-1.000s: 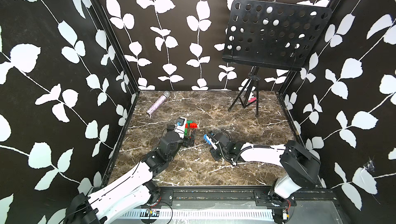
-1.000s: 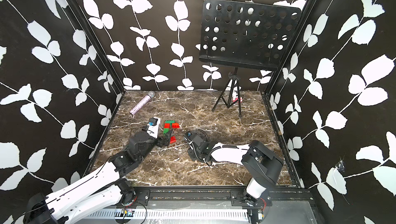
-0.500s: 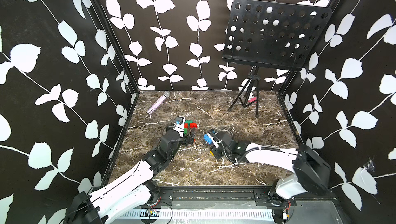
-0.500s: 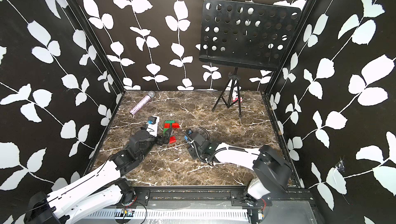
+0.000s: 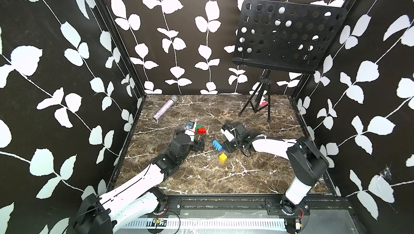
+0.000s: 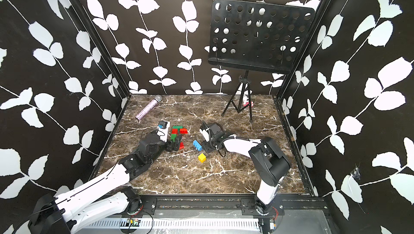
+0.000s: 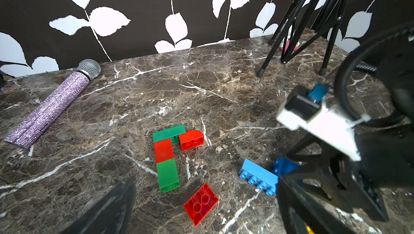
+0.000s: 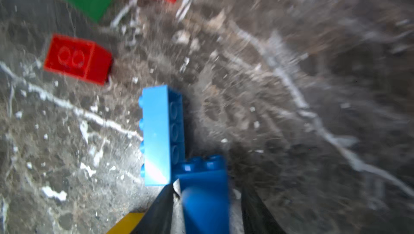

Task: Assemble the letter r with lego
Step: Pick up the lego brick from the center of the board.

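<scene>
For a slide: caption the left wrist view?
Green-red lego r on marble; right hand at the blue bricks.

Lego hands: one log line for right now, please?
left gripper: open, empty | right gripper: open around dark blue brick | yellow brick: loose

A: We see bright, even light from above in both top views; only soft shadows lie on the marble floor (image 5: 201, 177).
B: In our right wrist view that floor is smeared by motion blur, and the light blue brick (image 8: 159, 132) carries a white glare patch.
A: Our left wrist view is sharp on the microphone (image 7: 51, 105), soft on the right arm (image 7: 369, 154) near the lens.
</scene>
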Available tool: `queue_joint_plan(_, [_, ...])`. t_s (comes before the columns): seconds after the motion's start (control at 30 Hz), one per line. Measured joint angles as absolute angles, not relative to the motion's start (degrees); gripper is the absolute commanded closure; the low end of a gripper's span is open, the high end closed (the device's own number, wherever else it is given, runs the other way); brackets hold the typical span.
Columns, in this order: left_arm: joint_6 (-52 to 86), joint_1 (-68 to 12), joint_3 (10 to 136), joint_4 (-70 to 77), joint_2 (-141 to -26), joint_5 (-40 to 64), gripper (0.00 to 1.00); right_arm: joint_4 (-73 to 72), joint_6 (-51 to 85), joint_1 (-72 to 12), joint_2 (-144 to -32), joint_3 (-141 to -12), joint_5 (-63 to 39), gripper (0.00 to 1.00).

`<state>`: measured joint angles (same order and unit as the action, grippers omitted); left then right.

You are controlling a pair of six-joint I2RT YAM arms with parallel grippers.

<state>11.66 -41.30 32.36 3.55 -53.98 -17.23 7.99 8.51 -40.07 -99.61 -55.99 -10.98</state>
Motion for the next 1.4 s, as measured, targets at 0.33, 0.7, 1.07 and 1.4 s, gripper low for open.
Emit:
queue_joint_plan(0.33, [12.45, -39.68, 32.77, 3.25, -55.99, -14.37, 0.01, 9.47, 7.11, -40.07, -99.57, -56.03, -11.55, 0.61])
queue_joint_plan(0.7, [16.86, -32.21, 45.74, -3.92, -67.72, -0.32, 0.01, 12.93, 5.3, -40.07, -93.82, -55.29, -9.26, 0.75])
queue_joint_plan(1.07, [20.51, -30.74, 55.68, -7.73, -80.82, 34.06, 0.12, 9.15, -0.43, -40.07, -69.17, -49.74, -11.0, 0.71])
queue_joint_plan(1.4, [31.22, -30.7, 55.35, 4.75, -88.14, 53.45, 0.17, 8.47, -3.53, -40.07, -69.67, -49.71, -12.84, 0.72])
